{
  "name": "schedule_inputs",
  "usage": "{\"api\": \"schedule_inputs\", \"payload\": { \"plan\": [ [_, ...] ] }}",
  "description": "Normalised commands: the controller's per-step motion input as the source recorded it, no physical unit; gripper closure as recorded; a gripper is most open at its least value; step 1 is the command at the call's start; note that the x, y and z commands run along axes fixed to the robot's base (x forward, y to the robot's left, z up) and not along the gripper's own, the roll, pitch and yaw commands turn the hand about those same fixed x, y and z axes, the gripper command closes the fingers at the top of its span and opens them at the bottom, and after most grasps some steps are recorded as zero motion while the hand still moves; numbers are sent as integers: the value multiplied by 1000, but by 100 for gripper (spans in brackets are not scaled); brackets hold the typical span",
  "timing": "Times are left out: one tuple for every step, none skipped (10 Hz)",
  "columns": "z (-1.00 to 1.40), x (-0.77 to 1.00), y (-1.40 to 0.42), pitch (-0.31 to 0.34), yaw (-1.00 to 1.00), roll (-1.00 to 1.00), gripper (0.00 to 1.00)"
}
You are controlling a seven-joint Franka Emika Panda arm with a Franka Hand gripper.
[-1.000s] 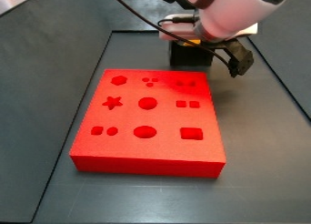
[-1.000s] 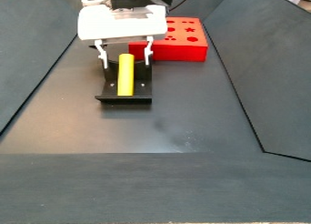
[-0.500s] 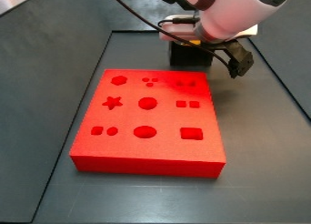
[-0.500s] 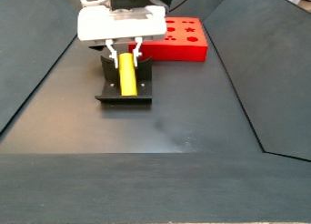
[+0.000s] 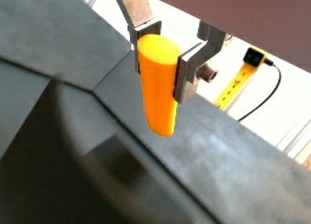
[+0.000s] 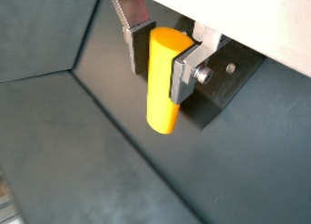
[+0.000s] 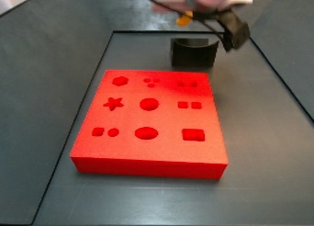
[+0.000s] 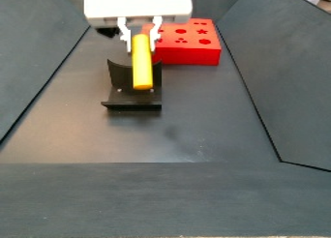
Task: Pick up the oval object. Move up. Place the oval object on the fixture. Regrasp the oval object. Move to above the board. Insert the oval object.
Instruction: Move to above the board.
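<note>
End effector (image 5: 168, 47) clamps the oval object (image 5: 158, 82) (upper end), above the fixture (image 8: 132, 95).

No readable text, labels, numbers or signs anywhere.

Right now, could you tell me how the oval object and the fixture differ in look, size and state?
The oval object is a yellow-orange rounded rod; the fixture is a nearly black curved bracket. The oval object is slimmer than the fixture. The oval object hangs tilted, clamped between the fingers of the gripper above the fixture, while the fixture sits on the floor beside the board. Both look smooth and single-coloured.
</note>
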Motion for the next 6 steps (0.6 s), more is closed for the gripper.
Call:
{"api": "schedule_inputs", "payload": {
  "plan": [
    [1000,-288,270,-49,-262,-49,100],
    [1000,-282,268,-19,-242,-56,100],
    [1000,-280,264,6,-212,-60,100],
    [1000,-278,257,38,-171,-71,100],
    [1000,-271,248,56,-139,-84,100],
    [1000,-262,236,72,-107,-94,100]
  ]
}}
